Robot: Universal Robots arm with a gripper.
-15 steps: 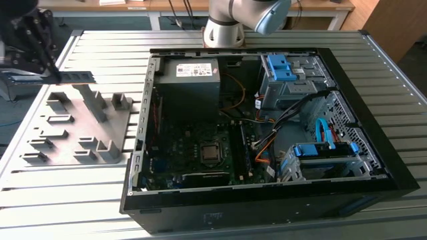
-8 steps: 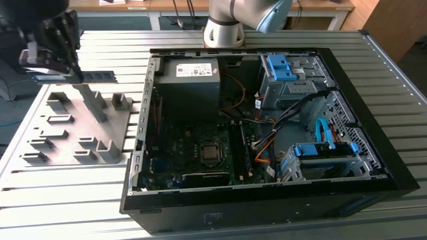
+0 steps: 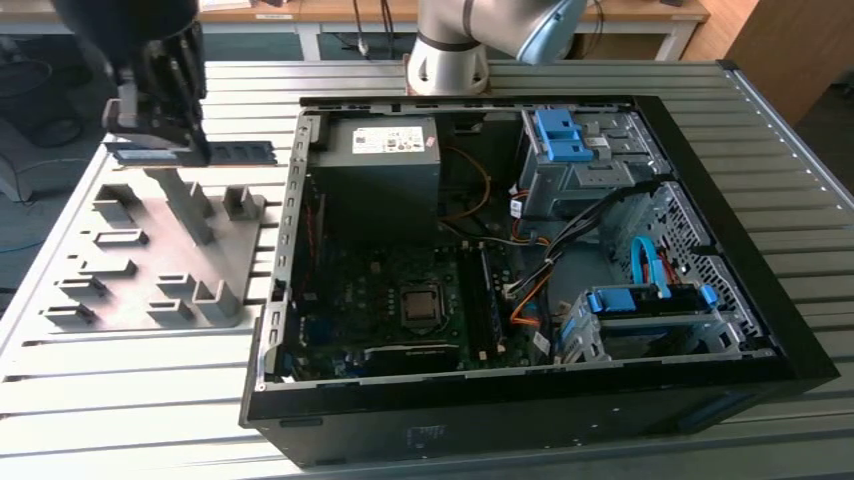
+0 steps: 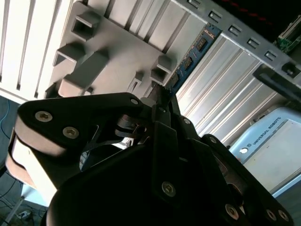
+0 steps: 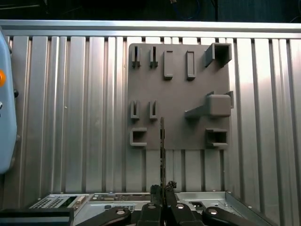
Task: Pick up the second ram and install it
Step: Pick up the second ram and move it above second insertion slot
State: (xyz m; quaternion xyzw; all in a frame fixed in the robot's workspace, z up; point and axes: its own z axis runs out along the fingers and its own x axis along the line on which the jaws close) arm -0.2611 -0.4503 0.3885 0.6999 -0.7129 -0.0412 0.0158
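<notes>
One stick, the second ram, is clenched in the pincer and held clear above the grey holder plate. Beside that plate, on the same slatted counter, stands the open computer case.

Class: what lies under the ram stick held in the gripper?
Under the second ram, held in the gripper, lie the edge of the grey fixture plate and the slatted table. The gripper covers the stick's held part.
</notes>
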